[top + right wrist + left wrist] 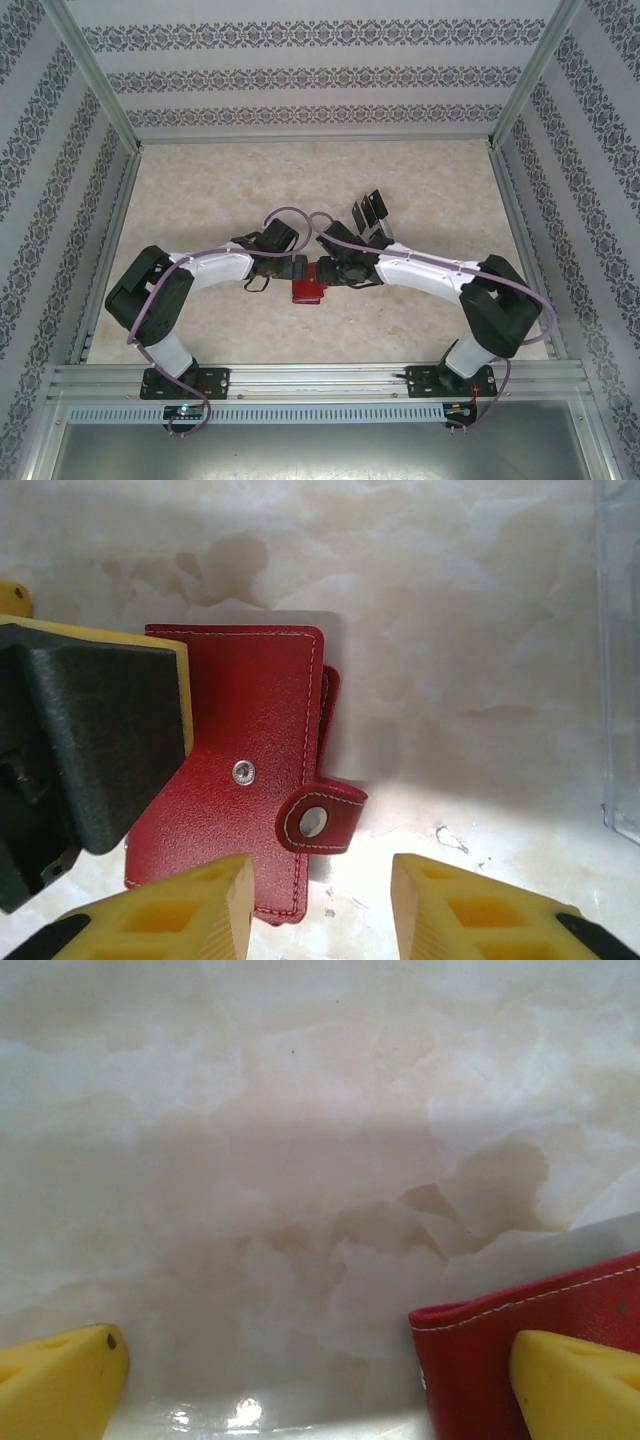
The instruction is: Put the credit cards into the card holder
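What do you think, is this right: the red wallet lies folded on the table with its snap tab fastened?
Not fastened. The red wallet lies folded on the table with its snap tab undone; the right wrist view shows it.

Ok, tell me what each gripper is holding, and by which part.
Nothing is held. The left gripper is wide open, one finger over the card holder; the right gripper is open, the card holder's edge and some table between its fingertips.

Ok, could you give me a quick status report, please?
Left gripper open, one finger over the card holder's edge. Right gripper open, by the snap tab. Card holder folded, tab unfastened. Clear rack off to the side.
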`<control>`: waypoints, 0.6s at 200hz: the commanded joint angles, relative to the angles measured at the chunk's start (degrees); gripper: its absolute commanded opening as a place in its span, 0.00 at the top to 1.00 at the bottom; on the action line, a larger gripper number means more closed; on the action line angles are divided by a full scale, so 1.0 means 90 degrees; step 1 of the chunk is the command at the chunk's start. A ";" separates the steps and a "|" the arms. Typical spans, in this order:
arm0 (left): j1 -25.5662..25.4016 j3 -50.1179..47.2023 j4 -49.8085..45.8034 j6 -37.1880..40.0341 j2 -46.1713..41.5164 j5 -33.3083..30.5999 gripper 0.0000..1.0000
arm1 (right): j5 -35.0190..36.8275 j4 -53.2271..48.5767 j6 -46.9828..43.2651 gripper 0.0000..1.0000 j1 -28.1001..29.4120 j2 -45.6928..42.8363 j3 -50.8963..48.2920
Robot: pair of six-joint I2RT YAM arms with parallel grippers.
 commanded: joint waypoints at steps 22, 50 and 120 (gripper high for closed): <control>-0.0018 -0.0206 -0.0139 -0.0164 0.0130 -0.0124 0.01 | 0.0100 -0.0225 -0.0237 0.59 0.0058 0.0429 0.0471; -0.0013 -0.0205 -0.0123 -0.0157 0.0139 -0.0119 0.01 | 0.0167 -0.0344 -0.0315 0.61 0.0097 0.0648 0.0675; -0.0013 -0.0219 -0.0070 -0.0176 0.0146 -0.0085 0.01 | 0.0273 -0.0524 -0.0416 0.77 0.0117 0.0905 0.0786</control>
